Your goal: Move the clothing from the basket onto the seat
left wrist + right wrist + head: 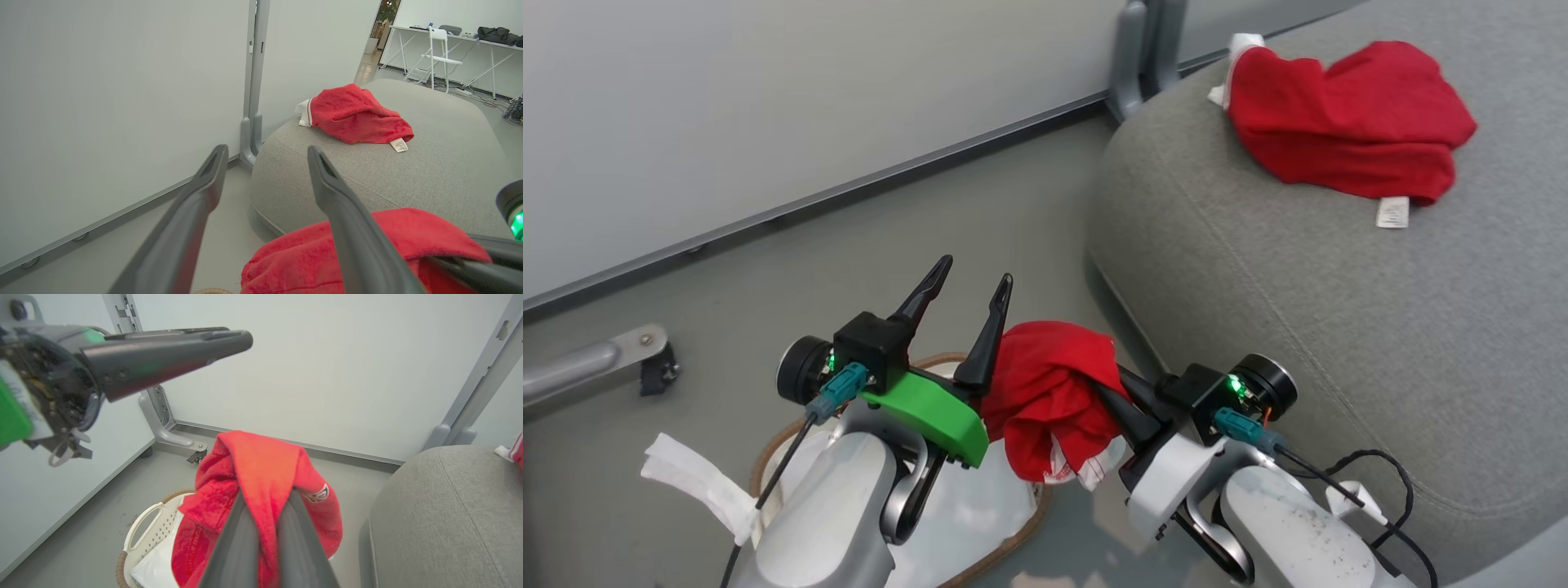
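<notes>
The soft red cloth garment (261, 465) between my matt dark plastic fingers (237, 547) looks fuzzy. The big grey seat (1298, 286) is coarse woven fabric; the white slotted plastic basket (165, 528) is smooth.

One red garment (1347, 122) lies crumpled on the grey woven seat (1298, 278), with white trim at one end and a white label at its edge. The second red garment (1045, 392) hangs bunched over the white slotted basket (143, 522), pinched in the right gripper (265, 496). The brown-rimmed basket stands on the floor beside the seat.
</notes>
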Motion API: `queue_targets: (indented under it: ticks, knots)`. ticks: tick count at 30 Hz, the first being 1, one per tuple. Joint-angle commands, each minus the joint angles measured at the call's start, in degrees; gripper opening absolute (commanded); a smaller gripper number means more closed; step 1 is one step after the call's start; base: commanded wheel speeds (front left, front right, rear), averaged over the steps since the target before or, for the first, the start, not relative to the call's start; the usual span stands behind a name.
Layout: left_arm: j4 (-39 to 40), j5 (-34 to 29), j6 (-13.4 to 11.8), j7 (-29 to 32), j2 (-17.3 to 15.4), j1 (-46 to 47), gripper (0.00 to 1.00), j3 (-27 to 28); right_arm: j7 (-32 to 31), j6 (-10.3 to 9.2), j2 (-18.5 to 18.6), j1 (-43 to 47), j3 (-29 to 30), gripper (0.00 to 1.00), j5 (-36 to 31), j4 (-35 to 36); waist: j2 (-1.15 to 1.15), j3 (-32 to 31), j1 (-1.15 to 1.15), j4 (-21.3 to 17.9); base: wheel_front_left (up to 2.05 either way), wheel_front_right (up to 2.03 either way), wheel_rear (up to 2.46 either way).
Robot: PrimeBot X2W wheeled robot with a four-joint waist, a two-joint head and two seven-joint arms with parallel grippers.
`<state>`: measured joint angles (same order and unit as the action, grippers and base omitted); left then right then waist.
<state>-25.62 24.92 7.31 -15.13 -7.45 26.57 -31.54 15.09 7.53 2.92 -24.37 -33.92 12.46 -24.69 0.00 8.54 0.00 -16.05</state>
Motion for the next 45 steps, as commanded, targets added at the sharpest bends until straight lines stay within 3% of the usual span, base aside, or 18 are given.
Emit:
queue_targets:
  ticks: [1,7,14,21,28,37,45]
  knots:
    - [0.0,-0.2,0.2,0.0,-0.4,-1.1,1.0,0.1,0.1,-0.08,0.0,0.7,-0.1,0.0,0.3,0.4,0.0,-0.2,0.0,-9.9,0.0,0.0,0.0]
    - [0.4,-1.2,0.2,0.0,-0.4,-2.5,1.0,0.9,0.1,-0.08,0.1,1.4,0.8,0.0,0.4,2.3,0.0,-0.2,0.0,-14.6,0.0,0.0,0.0]
    - [0.5,-0.8,0.2,0.0,-0.3,-1.4,1.0,-0.2,0.1,-0.08,0.0,-0.2,7.1,0.0,-0.6,7.7,0.0,1.5,0.0,-15.2,0.0,0.0,0.0]
    - [1.5,-1.4,0.2,0.0,-1.8,-1.1,1.0,0.8,0.1,-0.08,0.5,-10.7,14.8,0.0,-7.8,12.0,0.0,4.5,0.0,-15.5,0.0,0.0,0.0]
    - [2.6,-2.1,0.2,0.0,-3.2,0.3,1.0,0.4,0.1,-0.09,7.7,-25.1,21.5,0.0,-13.0,11.7,0.0,9.2,0.0,-12.9,0.0,0.0,0.0]
    - [4.3,-2.3,0.2,0.0,-5.8,4.8,1.0,-1.7,0.0,-0.08,17.2,-39.1,29.1,0.0,-20.4,4.8,0.0,17.4,0.0,-7.9,0.0,0.0,0.0]
    - [6.1,-2.5,0.2,0.0,-7.8,9.0,1.0,-3.5,0.1,-0.08,21.3,-43.9,35.2,0.0,-24.8,-2.4,0.0,25.0,0.0,-4.5,0.0,0.0,0.0]
